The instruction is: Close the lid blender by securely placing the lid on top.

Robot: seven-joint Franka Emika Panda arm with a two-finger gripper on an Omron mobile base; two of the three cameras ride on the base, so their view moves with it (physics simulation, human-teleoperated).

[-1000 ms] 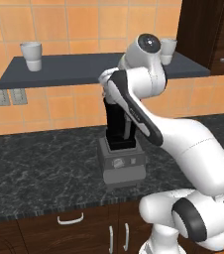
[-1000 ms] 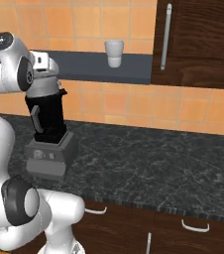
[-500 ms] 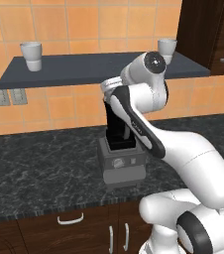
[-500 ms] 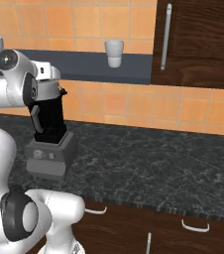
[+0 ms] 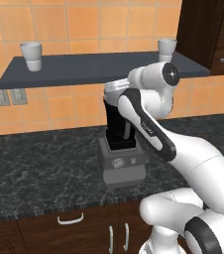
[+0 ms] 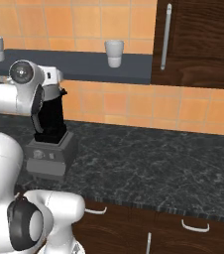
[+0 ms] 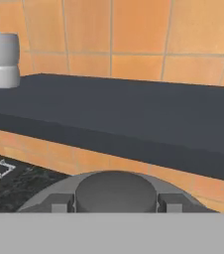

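Atop blender (image 5: 120, 130) jar, lid (image 7: 115, 191) sat level; gripper (image 7: 115, 202) fingers (image 7: 59, 203) pinched lid knob from both sides, below shelf (image 7: 134, 119).

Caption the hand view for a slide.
Gripper straddling the lid knob, with the dark shelf, a white cup and orange tiles behind.

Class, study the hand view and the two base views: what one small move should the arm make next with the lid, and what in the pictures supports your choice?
Probably a short, straight press down. The lid sits with its knob between the fingertips, and the gripper is right at the top of the blender, under the shelf. Whether the lid is fully seated cannot be told, so pressing before letting go seems safest.
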